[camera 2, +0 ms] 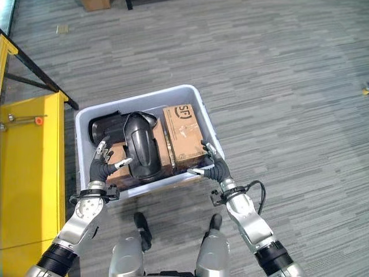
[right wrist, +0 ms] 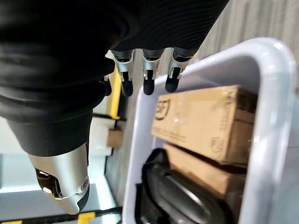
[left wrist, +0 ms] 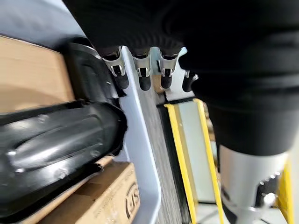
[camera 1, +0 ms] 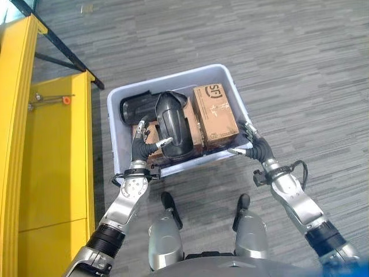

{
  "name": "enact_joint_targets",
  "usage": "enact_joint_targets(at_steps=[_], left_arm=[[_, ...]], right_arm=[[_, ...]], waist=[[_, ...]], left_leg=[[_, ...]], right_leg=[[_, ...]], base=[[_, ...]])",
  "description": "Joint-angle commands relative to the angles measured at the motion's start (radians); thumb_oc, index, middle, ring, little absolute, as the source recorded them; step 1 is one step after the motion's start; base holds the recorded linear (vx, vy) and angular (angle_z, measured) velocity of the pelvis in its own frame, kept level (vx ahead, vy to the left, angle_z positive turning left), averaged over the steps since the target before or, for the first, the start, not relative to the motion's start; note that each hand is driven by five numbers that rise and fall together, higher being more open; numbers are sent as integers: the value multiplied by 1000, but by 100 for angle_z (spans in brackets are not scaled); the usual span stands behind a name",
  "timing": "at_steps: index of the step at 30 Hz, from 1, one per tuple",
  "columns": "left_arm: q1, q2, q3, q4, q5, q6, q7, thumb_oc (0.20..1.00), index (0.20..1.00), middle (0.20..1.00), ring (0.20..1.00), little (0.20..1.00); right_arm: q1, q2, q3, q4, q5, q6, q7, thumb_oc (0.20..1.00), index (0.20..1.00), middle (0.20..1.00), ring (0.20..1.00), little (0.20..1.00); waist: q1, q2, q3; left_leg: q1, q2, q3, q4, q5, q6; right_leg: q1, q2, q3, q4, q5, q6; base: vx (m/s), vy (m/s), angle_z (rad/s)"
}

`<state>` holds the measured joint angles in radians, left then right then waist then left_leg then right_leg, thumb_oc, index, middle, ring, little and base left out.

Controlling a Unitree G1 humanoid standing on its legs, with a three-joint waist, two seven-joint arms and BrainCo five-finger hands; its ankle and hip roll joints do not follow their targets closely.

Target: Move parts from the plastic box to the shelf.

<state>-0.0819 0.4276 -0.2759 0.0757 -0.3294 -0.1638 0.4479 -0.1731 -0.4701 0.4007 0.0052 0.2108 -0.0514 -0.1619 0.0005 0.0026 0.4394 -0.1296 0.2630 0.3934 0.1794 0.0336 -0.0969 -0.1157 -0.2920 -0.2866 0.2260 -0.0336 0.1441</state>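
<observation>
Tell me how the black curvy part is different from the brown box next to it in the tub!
The black part is dark, rounded and shiny; the cardboard box is brown with flat sides and square corners. The black part lies on top of other cartons, by the left hand; the cardboard box sits toward the right hand. Both are inside the plastic box.

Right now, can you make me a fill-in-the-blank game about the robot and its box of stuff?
1. The plastic box stands on the ____.
2. The cardboard box lies ____ the plastic box.
3. The shelf beside it is ____ in colour.
4. The black part rests nearest the robot's ____ hand.

Missing words: floor; inside; yellow; left
</observation>
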Motion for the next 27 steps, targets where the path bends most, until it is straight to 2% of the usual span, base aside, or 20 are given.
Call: enact_joint_targets(at_steps=[1, 5, 10, 15, 20, 23, 24, 27], left_arm=[[0, 12, 7, -75, 24, -52, 20, 1000, 1000, 1000, 1000, 1000], [-29, 10, -23, -66, 38, -63, -11, 1000, 1000, 1000, 1000, 1000], [-116, 6, -56, -33, 22, -60, 27, 1000, 1000, 1000, 1000, 1000], [-223, -19, -84, 28, 19, -56, 74, 1000, 1000, 1000, 1000, 1000], [-316, -59, -115, 64, 50, -53, 100, 1000, 1000, 1000, 1000, 1000], [-343, -73, -123, 74, 60, -45, 105, 1000, 1000, 1000, 1000, 1000], [-373, -92, -133, 101, 43, -44, 122, 1000, 1000, 1000, 1000, 1000], [-400, -106, -131, 132, 22, -46, 153, 1000, 1000, 1000, 1000, 1000]], right_arm=[[-26, 4, 18, -86, -3, -51, -38, 1000, 1000, 1000, 1000, 1000], [-113, 23, 40, -67, -11, -71, -83, 1000, 1000, 1000, 1000, 1000], [-250, 41, 47, -63, -20, -69, -96, 1000, 1000, 1000, 1000, 1000], [-409, 74, 49, -64, 14, -6, -104, 1000, 1000, 1000, 1000, 1000], [-509, 108, 68, -58, 19, 95, -204, 1000, 1000, 1000, 1000, 1000], [-530, 121, 73, -36, 34, 121, -231, 1000, 1000, 1000, 1000, 1000], [-550, 138, 77, 5, 36, 112, -267, 1000, 1000, 1000, 1000, 1000], [-563, 148, 70, 24, 54, 117, -296, 1000, 1000, 1000, 1000, 1000]], waist=[[27, -8, -33], [42, 4, -11], [49, 13, 18], [58, 17, 52], [60, 21, 81], [59, 21, 81], [55, 20, 81], [50, 21, 81]], left_leg=[[14, 35, -68, 19, -48, -12], [-17, 28, -86, 28, -39, -13], [-60, 21, -100, 50, -36, -11], [-120, 14, -122, 85, -36, -11], [-200, 4, -133, 120, -35, -3], [-228, 0, -133, 128, -35, 1], [-263, -5, -133, 140, -36, 4], [-295, -8, -133, 148, -35, 6]], right_leg=[[-15, -11, 6, 116, -92, -6], [-42, -5, 8, 147, -102, -15], [-89, -6, 17, 193, -109, -20], [-149, -9, 28, 246, -117, -26], [-238, -12, 41, 305, -125, -30], [-271, -13, 47, 322, -128, -30], [-308, -14, 53, 340, -133, -31], [-346, -12, 61, 354, -134, -32]], base=[[12, 28, 16], [5, 47, 13], [-27, 53, 13], [-47, 39, 7], [-62, 45, 3], [-47, 48, 5], [-65, 58, 5], [-54, 56, -1]])
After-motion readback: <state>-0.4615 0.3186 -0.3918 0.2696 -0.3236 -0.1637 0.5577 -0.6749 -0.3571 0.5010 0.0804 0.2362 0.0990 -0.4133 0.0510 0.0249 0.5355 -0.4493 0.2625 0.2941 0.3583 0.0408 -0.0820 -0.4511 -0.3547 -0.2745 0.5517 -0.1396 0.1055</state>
